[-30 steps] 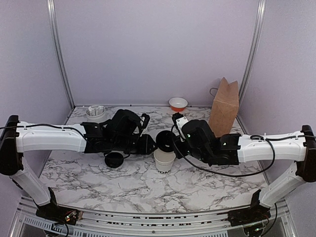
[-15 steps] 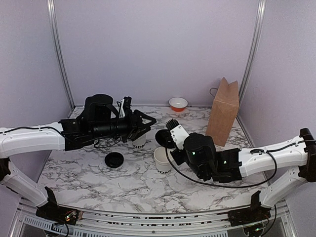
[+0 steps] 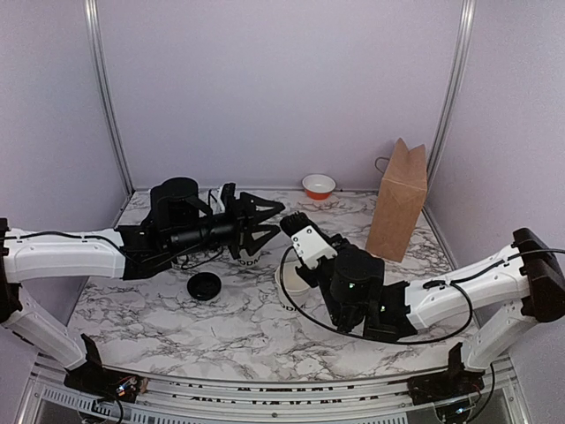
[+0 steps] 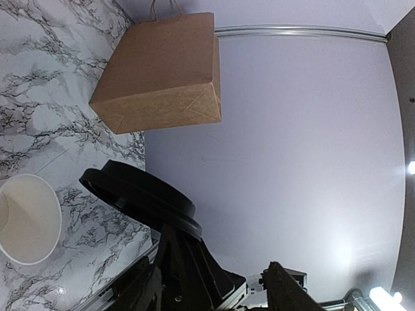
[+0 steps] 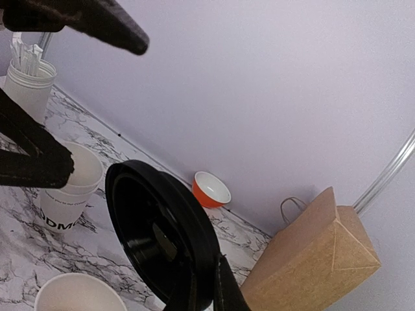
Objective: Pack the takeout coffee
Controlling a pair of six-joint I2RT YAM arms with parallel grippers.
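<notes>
The single white paper cup (image 3: 285,284) stands open at mid-table, partly hidden by my right arm; its rim shows in the right wrist view (image 5: 78,295) and the left wrist view (image 4: 26,217). My right gripper (image 3: 294,223) is shut on a black round lid (image 5: 155,240), held on edge above and behind the cup. The lid also shows in the left wrist view (image 4: 139,194). My left gripper (image 3: 269,219) is open and empty, its fingers (image 5: 97,23) spread just left of the lid, above a stack of nested white cups (image 3: 248,257).
A second black lid (image 3: 204,285) lies on the table at the left. A brown paper bag (image 3: 399,201) stands at the back right, an orange bowl (image 3: 319,185) by the back wall. A white holder with packets (image 5: 26,84) stands behind the cup stack (image 5: 65,188).
My left gripper has risen straight up and opened partway. My right gripper has lifted the lid up and back, over the cup, toward the left fingers.
</notes>
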